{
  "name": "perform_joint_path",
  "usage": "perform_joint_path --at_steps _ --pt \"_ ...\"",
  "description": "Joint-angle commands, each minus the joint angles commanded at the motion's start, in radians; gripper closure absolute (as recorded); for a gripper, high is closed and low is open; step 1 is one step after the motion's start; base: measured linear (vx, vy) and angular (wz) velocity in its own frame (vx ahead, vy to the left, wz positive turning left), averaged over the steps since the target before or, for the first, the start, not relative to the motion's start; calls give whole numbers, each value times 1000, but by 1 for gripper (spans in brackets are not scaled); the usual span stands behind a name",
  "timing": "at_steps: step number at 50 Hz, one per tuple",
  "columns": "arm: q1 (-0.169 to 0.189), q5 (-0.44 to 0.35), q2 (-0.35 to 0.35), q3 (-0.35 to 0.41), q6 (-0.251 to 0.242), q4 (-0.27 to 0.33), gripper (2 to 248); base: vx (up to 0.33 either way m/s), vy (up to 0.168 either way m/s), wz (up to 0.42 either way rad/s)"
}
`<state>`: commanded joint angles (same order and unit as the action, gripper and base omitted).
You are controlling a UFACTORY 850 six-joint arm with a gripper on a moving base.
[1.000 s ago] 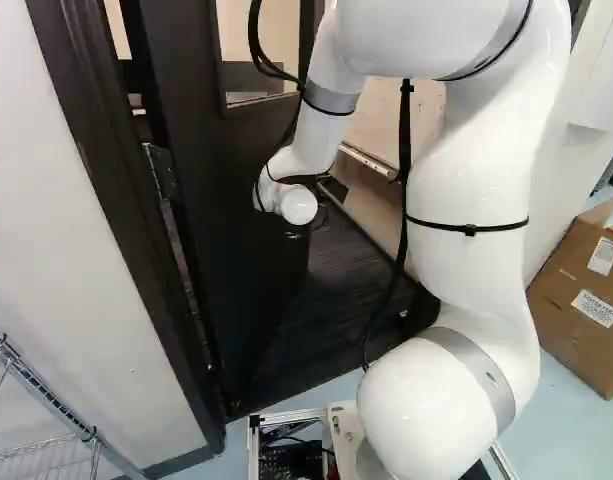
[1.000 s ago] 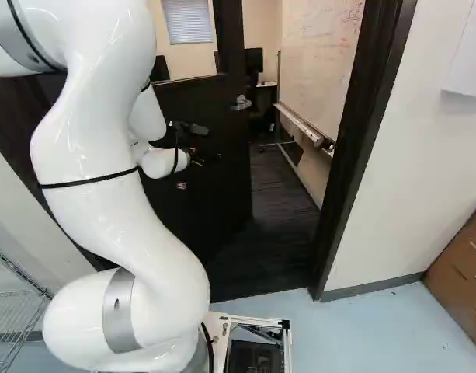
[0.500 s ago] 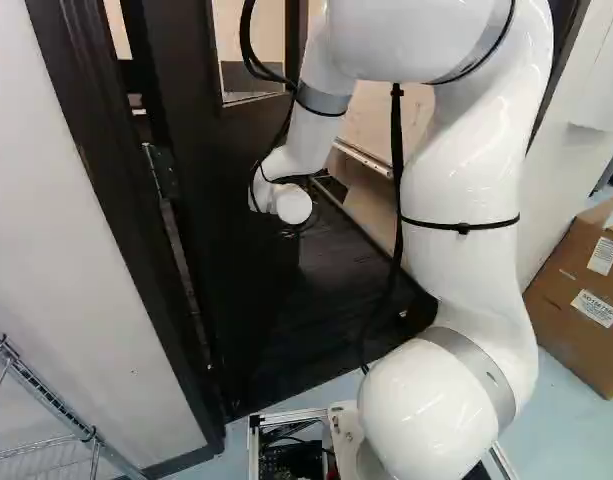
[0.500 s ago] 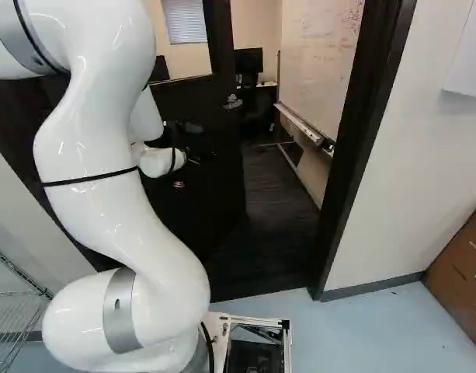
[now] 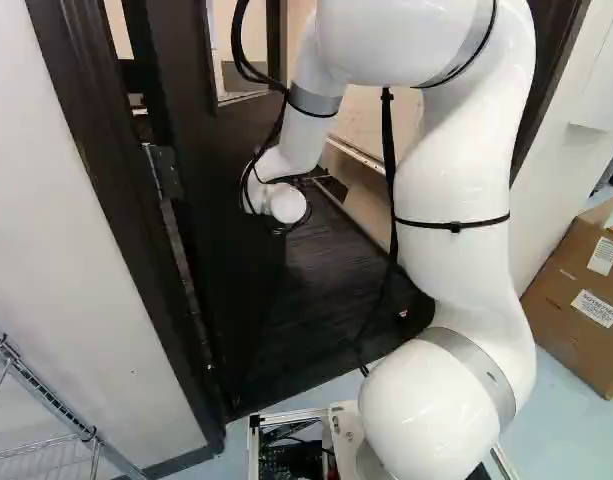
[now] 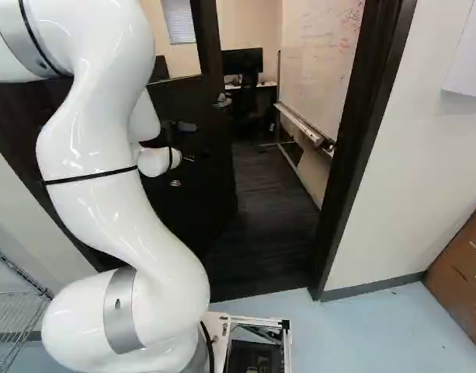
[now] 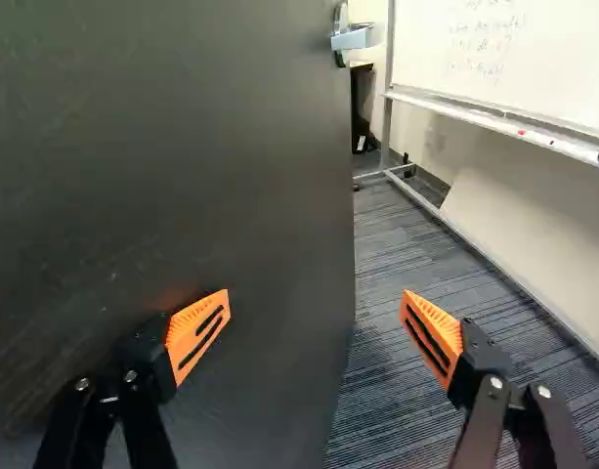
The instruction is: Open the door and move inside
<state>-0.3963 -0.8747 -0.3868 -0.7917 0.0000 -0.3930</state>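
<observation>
I have the fingers (image 7: pixel 199 329) spread wide, with nothing between them in the wrist view. One is in front of the dark door (image 7: pixel 182 166); I can't tell whether it touches. The other is out past the door's free edge, over the carpet (image 7: pixel 406 254). The lever handle (image 7: pixel 354 38) is ahead, near that edge. The door stands partly open into the room. Past it I see a whiteboard (image 7: pixel 514 49) and, farther in, a monitor (image 6: pixel 243 61). My arm (image 6: pixel 98 148) reaches toward the door.

White rounded arm, grey bands, black cables
</observation>
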Motion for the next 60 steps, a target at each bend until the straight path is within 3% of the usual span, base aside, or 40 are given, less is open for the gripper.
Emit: perform_joint_path --at_steps 60 --pt "-41 -19 -65 -83 0 240 3 0 0 0"
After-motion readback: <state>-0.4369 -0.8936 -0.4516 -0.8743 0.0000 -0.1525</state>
